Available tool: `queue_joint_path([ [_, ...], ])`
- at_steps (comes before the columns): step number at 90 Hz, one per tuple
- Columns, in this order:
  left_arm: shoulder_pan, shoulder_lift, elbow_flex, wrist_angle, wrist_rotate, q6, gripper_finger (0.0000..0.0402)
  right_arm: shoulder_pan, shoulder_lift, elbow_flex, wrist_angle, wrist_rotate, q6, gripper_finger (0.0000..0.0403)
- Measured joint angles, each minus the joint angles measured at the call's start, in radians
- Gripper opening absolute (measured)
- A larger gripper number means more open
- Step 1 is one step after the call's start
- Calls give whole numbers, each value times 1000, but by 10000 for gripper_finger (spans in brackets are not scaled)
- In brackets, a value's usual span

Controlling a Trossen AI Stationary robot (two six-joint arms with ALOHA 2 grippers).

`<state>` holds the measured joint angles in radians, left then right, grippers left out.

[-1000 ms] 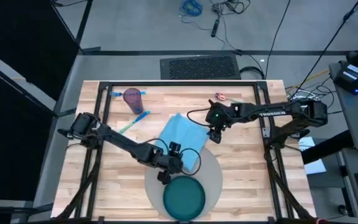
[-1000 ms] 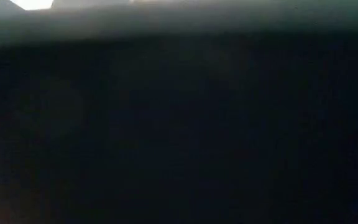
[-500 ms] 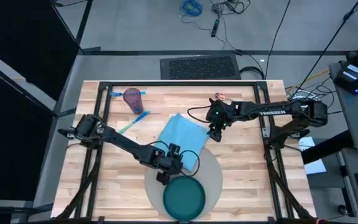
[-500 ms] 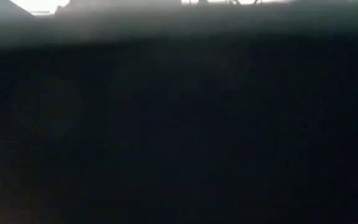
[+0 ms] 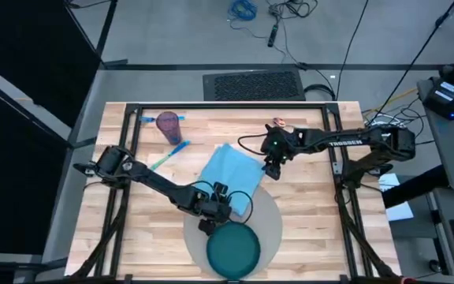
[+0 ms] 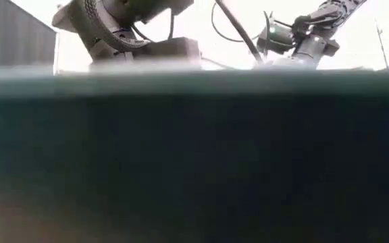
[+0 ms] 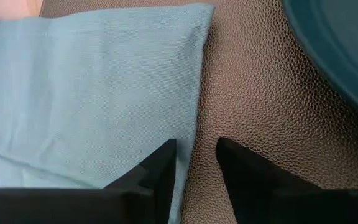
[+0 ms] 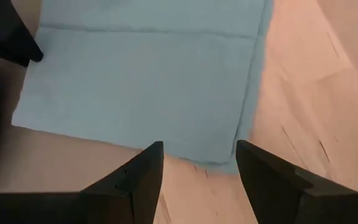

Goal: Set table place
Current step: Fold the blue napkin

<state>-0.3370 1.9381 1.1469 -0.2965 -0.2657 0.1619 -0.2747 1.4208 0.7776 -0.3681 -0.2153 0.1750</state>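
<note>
The light blue napkin (image 5: 228,175) lies flat, its near corner on the round grey placemat (image 5: 268,222) and the rest on the table (image 5: 314,205). The dark teal plate (image 5: 233,251) sits on the placemat's near part and fills the low view (image 6: 194,148). My left gripper (image 5: 221,207) is low at the napkin's near edge, open by a narrow gap: one finger stands over the napkin (image 7: 92,93), the other over the placemat (image 7: 260,124). My right gripper (image 5: 273,170) hovers open over the napkin's right corner (image 8: 229,163). My left gripper has its fingertips (image 7: 165,152) on either side of the napkin's hemmed edge (image 7: 197,106), coming down at a slant. I cannot tell whether they touch the cloth or the placemat.
A purple cup (image 5: 168,124) stands at the far left of the table, with blue cutlery (image 5: 172,150) beside it. A small pink thing (image 5: 278,122) lies at the far edge. Bare wood shows right of the placemat (image 5: 314,229).
</note>
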Motion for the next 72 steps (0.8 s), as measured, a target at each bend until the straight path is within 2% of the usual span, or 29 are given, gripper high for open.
queue_joint_path([
  [13, -9, 0, 0, -3, -2, 0, 20, 0, 0, 0, -1, 0, 7, 187],
  [18, -12, 0, 0, -3, -8, -11, 7, 0, 0, 0, -1, 0, 8, 187],
  [44, -37, -54, 22, -42, -202, -80, 0, 12, 0, 0, -2, 2, -11, 187],
  [72, -35, -84, 28, -153, -250, -198, 0, 85, 1, 1, 91, 46, -20, 187],
])
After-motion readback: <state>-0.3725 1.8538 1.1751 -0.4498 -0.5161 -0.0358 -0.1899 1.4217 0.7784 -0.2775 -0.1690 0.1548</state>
